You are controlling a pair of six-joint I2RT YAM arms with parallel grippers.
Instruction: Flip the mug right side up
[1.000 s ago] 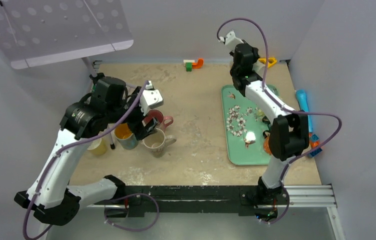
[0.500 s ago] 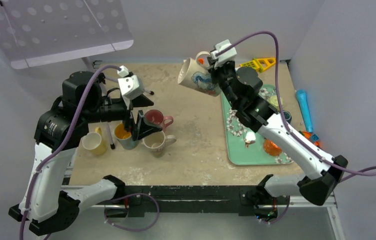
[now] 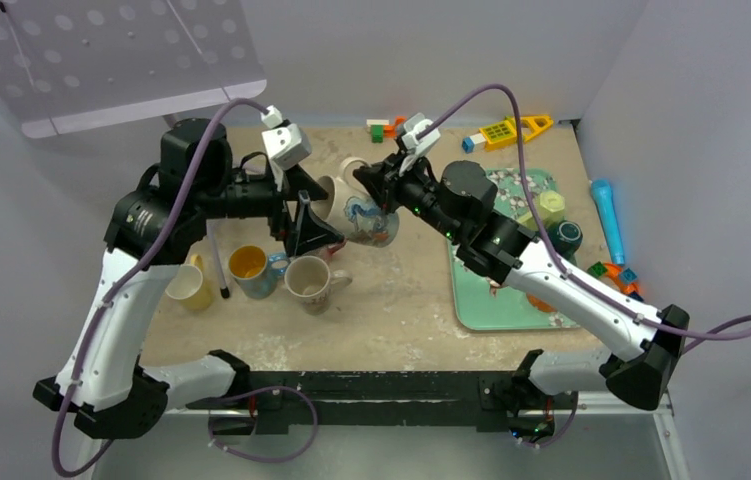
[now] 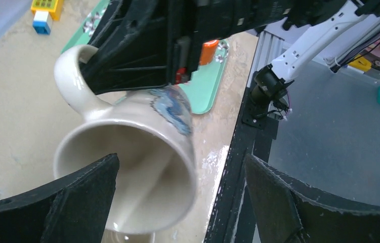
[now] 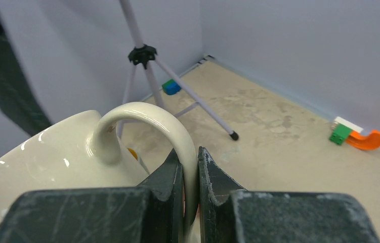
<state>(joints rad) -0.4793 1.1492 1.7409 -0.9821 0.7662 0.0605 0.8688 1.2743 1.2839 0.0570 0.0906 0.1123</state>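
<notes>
The tan desk (image 3: 401, 290) carries a cream mug (image 3: 186, 285), a blue mug (image 3: 251, 268) and a beige mug (image 3: 309, 282) upright at left. A green tray (image 3: 476, 305) lies at right, with blocks (image 3: 381, 128) and a yellow toy (image 3: 507, 130) at the back.

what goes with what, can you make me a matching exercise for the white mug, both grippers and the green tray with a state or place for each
1 white mug
2 left gripper
3 right gripper
4 green tray

a open, straddling the mug's mouth
b shut on the mug's handle
c flat on the table
d in the air, tipped sideways

Pairs: 1-d, 2-a, 3-b, 4-c
</notes>
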